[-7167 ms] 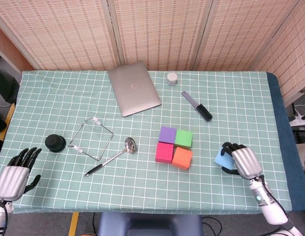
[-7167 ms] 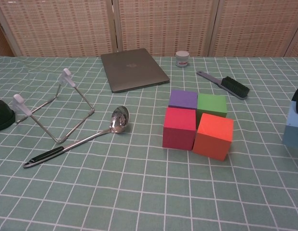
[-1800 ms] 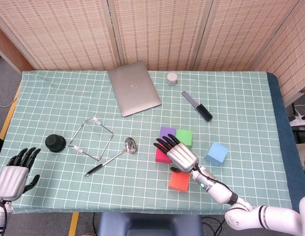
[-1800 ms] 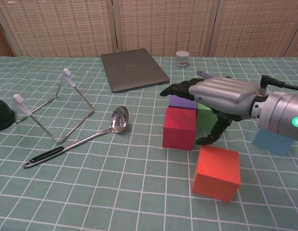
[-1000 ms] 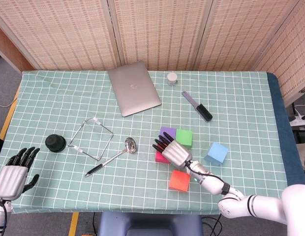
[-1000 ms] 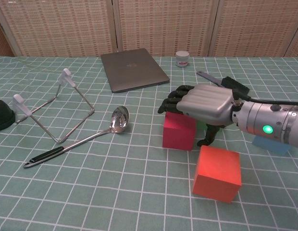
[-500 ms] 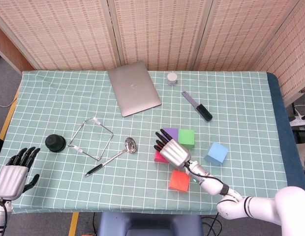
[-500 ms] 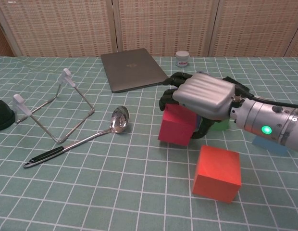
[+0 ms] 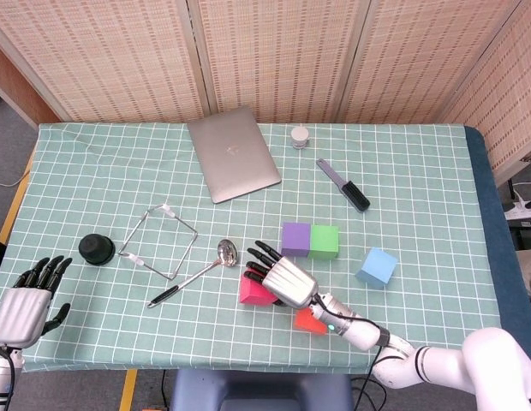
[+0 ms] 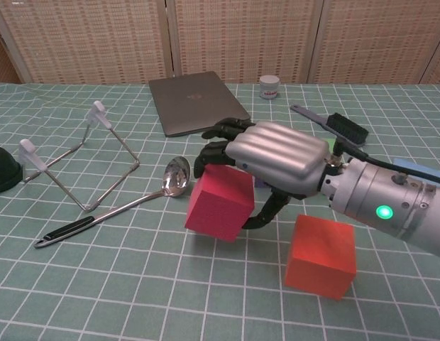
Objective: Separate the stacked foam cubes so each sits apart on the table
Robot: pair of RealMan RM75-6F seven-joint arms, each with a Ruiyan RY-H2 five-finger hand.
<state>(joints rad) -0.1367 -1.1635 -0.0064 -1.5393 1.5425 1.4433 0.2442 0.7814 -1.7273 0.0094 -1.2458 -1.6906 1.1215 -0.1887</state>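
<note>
Pink cube (image 10: pixel 218 201) shifted left | right hand (image 10: pixel 273 158) grips it

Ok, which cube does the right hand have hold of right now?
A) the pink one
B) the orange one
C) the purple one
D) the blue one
A: the right hand grips the pink cube, fingers over its top and thumb at its side, while the orange cube sits free on the table beside it.

Bright, even light from overhead in both views — shadows soft and short, no glare, everything in sharp focus.
</note>
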